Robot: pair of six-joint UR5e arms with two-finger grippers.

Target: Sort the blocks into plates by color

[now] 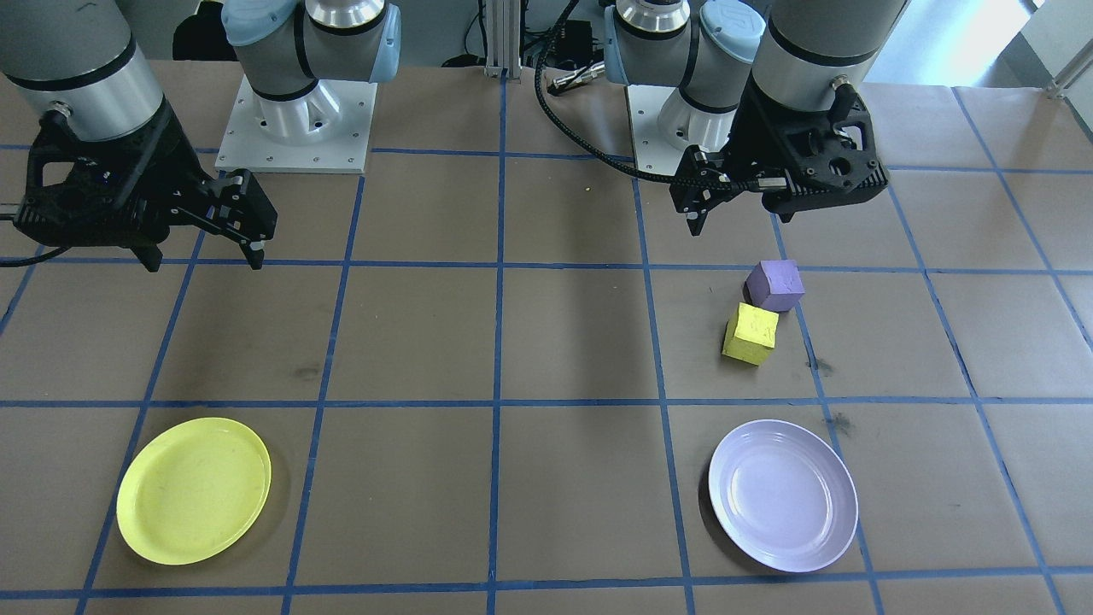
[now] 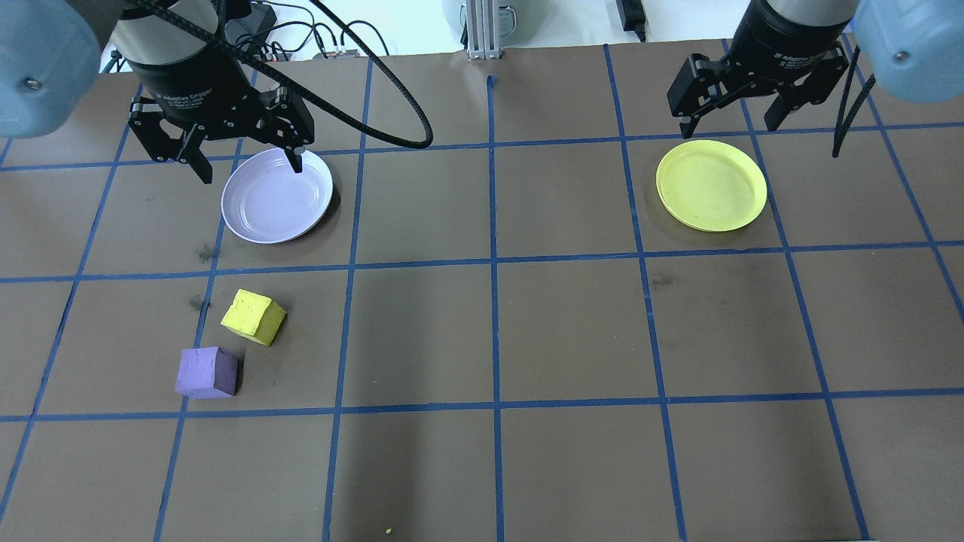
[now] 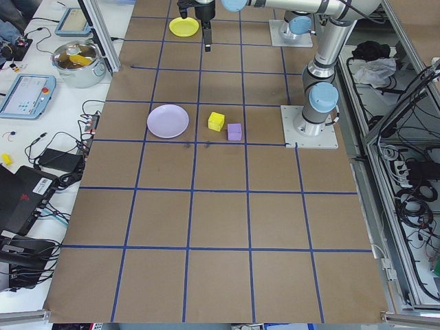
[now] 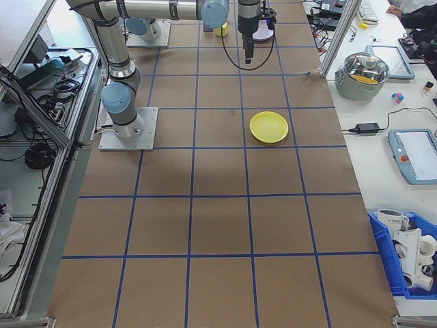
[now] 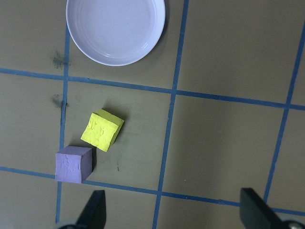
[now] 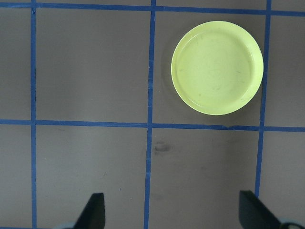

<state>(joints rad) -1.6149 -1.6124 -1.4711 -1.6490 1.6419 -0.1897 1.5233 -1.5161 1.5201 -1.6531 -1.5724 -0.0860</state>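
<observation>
Since both blocks, the purple block (image 5: 74,164) and the yellow block (image 5: 102,130), lie at about eleven o'clock from the left gripper (image 5: 174,212) in its wrist view, its jaws spread wide and empty, that arm is far nearer than the right gripper (image 2: 736,107), likewise agape.

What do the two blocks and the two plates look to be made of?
Yellow block and purple block: probably foam, matte, with rough, dented faces. Yellow plate and lavender plate: likely plastic, smooth with a soft sheen; the yellow one shows faint scuffs.

Lavender plate (image 5: 116,28) sits at the far end, nothing on it. Nearer, the yellow block (image 5: 102,130) and purple block (image 5: 74,164) sit corner to corner on brown paper (image 5: 224,143).
</observation>
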